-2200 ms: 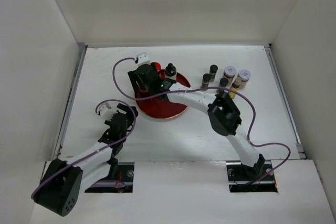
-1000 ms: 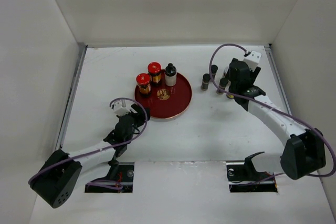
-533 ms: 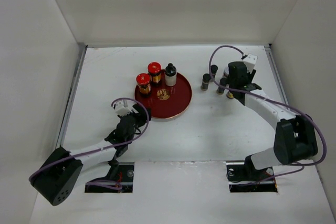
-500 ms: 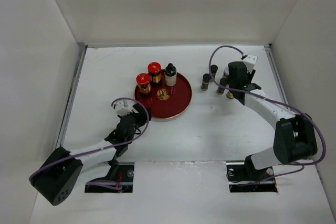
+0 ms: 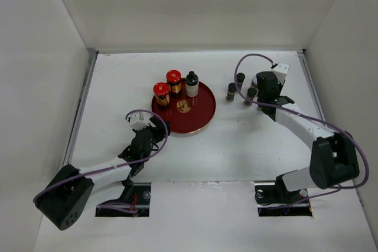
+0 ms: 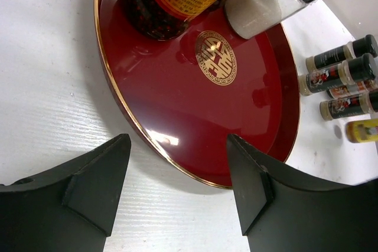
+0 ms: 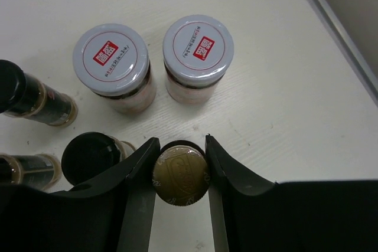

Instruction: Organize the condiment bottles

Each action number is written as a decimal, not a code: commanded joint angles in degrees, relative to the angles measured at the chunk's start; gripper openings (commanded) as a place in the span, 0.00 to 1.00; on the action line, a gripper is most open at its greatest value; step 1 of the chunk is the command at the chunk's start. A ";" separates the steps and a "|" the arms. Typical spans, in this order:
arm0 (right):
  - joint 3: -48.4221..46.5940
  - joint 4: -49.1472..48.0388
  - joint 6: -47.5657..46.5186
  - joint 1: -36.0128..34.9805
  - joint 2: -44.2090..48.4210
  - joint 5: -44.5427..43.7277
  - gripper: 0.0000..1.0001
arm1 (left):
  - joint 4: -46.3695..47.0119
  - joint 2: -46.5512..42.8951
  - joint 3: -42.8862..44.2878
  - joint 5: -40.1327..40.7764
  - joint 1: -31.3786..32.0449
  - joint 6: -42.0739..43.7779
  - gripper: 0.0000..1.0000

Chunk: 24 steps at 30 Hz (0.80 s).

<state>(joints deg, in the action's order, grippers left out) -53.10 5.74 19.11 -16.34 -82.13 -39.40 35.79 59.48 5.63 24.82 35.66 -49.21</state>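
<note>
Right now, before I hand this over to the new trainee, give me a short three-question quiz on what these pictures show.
1. True or false: the left pincer is holding a jar.
2. How many containers stand on the red tray?
3. The right pincer sits around which item? A, a white-lidded jar; B, the gold-capped bottle; C, a black-capped bottle.

Key:
1. False. It is open and empty, beside the tray's rim.
2. Three: two red-capped jars and a white bottle.
3. B. Its fingers press the cap from both sides.
</note>
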 commanded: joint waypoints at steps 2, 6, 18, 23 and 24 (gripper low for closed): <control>-0.77 -4.16 -2.24 -2.42 10.13 -6.13 0.34 | 3.41 0.11 1.84 -0.30 -0.29 0.08 0.64; -4.63 -1.44 -4.78 -5.75 14.27 -8.76 0.33 | 3.50 -0.07 1.93 0.49 0.07 0.52 0.64; -20.89 -8.11 -7.96 -21.93 -0.11 -0.78 0.33 | 3.50 -2.18 0.97 -0.04 -1.60 0.08 0.64; -27.75 -10.39 -6.64 -24.31 -12.07 1.86 0.32 | 3.23 -2.61 0.61 -0.73 -2.13 -0.01 0.64; -28.54 -10.83 -6.37 -24.66 -13.92 2.48 0.32 | 3.23 -3.05 0.53 -0.48 -2.31 -0.01 0.64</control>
<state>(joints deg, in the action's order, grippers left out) -77.45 0.69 11.81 -40.16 -93.45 -39.09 36.32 58.33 5.65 24.75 33.87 -49.25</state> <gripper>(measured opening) 0.418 0.641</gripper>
